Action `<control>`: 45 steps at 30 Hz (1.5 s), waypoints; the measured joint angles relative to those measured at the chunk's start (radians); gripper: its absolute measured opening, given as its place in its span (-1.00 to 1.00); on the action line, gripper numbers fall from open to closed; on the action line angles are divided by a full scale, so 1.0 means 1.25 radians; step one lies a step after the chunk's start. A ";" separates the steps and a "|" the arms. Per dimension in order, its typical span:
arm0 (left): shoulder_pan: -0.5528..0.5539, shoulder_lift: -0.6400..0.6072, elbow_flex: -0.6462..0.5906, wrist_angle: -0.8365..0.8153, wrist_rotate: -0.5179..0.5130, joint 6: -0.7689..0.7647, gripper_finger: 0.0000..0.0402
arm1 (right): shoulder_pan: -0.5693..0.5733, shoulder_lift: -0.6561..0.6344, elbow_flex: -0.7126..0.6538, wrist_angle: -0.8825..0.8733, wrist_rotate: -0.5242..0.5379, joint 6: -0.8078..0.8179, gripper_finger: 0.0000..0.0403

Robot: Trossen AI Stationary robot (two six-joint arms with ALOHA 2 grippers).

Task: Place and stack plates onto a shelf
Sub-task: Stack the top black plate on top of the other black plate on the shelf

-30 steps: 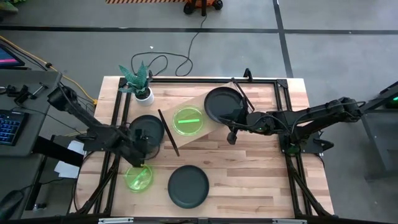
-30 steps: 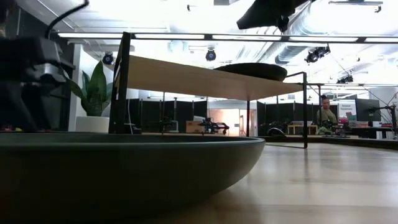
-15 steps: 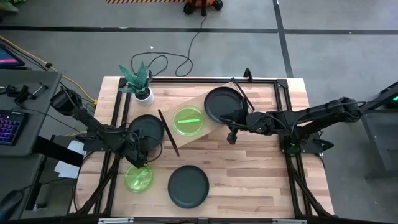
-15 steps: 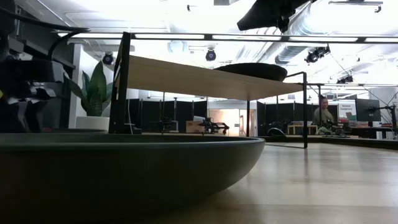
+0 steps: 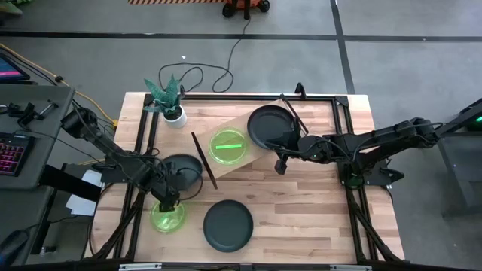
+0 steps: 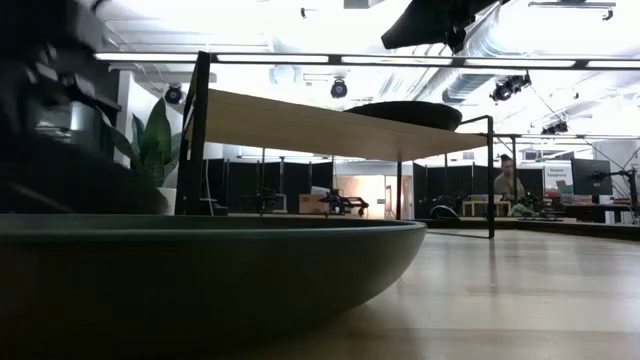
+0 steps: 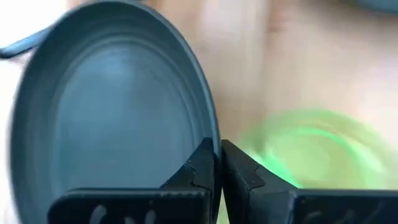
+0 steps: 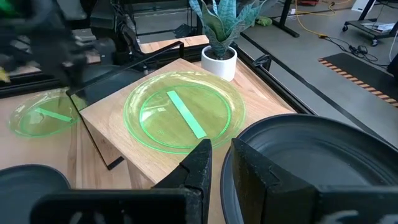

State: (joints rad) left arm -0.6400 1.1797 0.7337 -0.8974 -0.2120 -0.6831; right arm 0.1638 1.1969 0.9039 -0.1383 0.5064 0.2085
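Note:
A dark plate [image 5: 184, 172] sits at the table's left with my left gripper [image 5: 168, 197] [image 7: 219, 147] shut on its near rim. Just nearer, a green plate [image 5: 167, 215] lies flat on the table, and another dark plate [image 5: 228, 224] [image 6: 200, 270] lies at the near edge. The shelf [image 5: 256, 156] [image 6: 300, 125] bears a green plate [image 5: 227, 146] [image 8: 183, 118] and a dark plate [image 5: 268, 126] [image 8: 311, 168]. My right gripper [image 5: 284, 147] [image 8: 221, 152] stands at that plate's near right rim, with a narrow gap between its fingers. My left gripper pinches the dark plate's rim [image 7: 211, 134] at its near side between its two fingers. The fingers come from the far left and lie across the rim. The plate looks tilted; whether its far edge rests on the table I cannot tell. Whether my right gripper touches the shelf's dark plate I cannot tell.
A white pot with a green plant [image 5: 170, 104] stands at the far left corner beside the shelf's black leg [image 5: 203, 159]. A black frame [image 5: 343, 102] runs round the table. Bare tabletop [image 5: 301, 211] lies at the near right.
My left gripper has gone toward the table's near edge and shut on the dark plate's near rim. That plate has come with it a little toward the near edge. The right arm has kept still.

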 joint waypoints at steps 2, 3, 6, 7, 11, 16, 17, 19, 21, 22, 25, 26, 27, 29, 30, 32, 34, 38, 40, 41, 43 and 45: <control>-0.008 0.000 0.055 -0.041 0.058 0.036 -0.99 | 0.000 0.000 0.000 0.000 0.000 0.000 -0.76; -0.013 0.000 0.081 -0.061 0.088 0.051 -0.99 | 0.000 0.000 0.000 0.000 0.000 0.000 -0.76; -0.031 -0.001 0.158 -0.108 0.165 0.085 -0.99 | 0.000 0.000 0.000 0.000 0.000 -0.005 -0.76; -0.037 -0.003 0.183 -0.123 0.186 0.084 -0.99 | 0.000 0.000 0.000 0.000 0.000 -0.005 -0.76; -0.062 -0.024 0.289 -0.158 0.237 0.045 -0.99 | 0.000 0.000 0.000 0.000 0.000 -0.006 -0.76; -0.090 -0.052 0.444 -0.165 0.158 0.082 -1.00 | 0.000 0.000 0.000 0.000 0.000 -0.002 -0.76; -0.093 -0.057 0.476 -0.165 0.122 0.120 -1.00 | 0.000 0.000 0.000 0.000 0.000 0.003 -0.76; -0.090 -0.063 0.536 -0.163 0.047 0.217 -1.00 | 0.000 0.000 0.000 0.002 0.000 0.015 -0.76; -0.077 -0.064 0.582 -0.162 -0.037 0.331 -1.00 | 0.000 0.000 0.000 0.003 0.000 0.016 -0.76; -0.065 -0.064 0.600 -0.162 -0.076 0.388 -1.00 | 0.000 0.000 0.000 0.003 0.000 0.015 -0.76; -0.001 -0.064 0.620 -0.162 -0.155 0.551 -1.00 | 0.000 0.000 0.000 0.006 0.005 0.015 -0.76; 0.031 -0.063 0.620 -0.163 -0.161 0.599 -1.00 | 0.000 0.000 0.000 0.011 0.015 0.015 -0.76; 0.072 -0.059 0.620 -0.164 -0.157 0.641 -1.00 | 0.000 0.000 0.000 0.022 0.028 0.015 -0.76; 0.160 -0.046 0.615 -0.156 -0.118 0.719 -1.00 | 0.000 -0.002 0.000 0.055 0.053 0.010 -0.76; 0.206 -0.037 0.608 -0.154 -0.091 0.754 -1.00 | 0.000 -0.008 -0.001 0.071 0.054 -0.003 -0.76; 0.290 -0.024 0.579 -0.103 -0.029 0.826 -1.00 | 0.000 -0.025 -0.001 0.112 0.055 -0.029 -0.76; 0.372 -0.020 0.533 -0.020 0.055 0.899 -1.00 | 0.001 -0.052 -0.001 0.134 0.056 -0.047 -0.76; 0.518 -0.017 0.407 0.182 0.240 1.022 -1.00 | 0.001 -0.124 -0.001 0.129 0.057 -0.063 -0.76; 0.578 -0.014 0.339 0.302 0.273 1.067 -1.00 | 0.002 -0.165 -0.001 0.110 0.057 -0.063 -0.76; 0.604 -0.010 0.312 0.372 0.275 1.088 -1.00 | 0.002 -0.182 -0.001 0.108 0.059 -0.063 -0.76; 0.646 0.007 0.267 0.490 0.277 1.121 -1.00 | 0.002 -0.214 -0.001 0.088 0.060 -0.063 -0.76; 0.666 0.044 0.257 0.555 0.282 1.160 -1.00 | 0.002 -0.233 -0.001 0.085 0.061 -0.063 -0.76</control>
State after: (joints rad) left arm 0.1919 1.2348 1.0546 -0.2037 0.1408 0.7663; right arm 0.1665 0.9051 0.9031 -0.0318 0.5828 0.1303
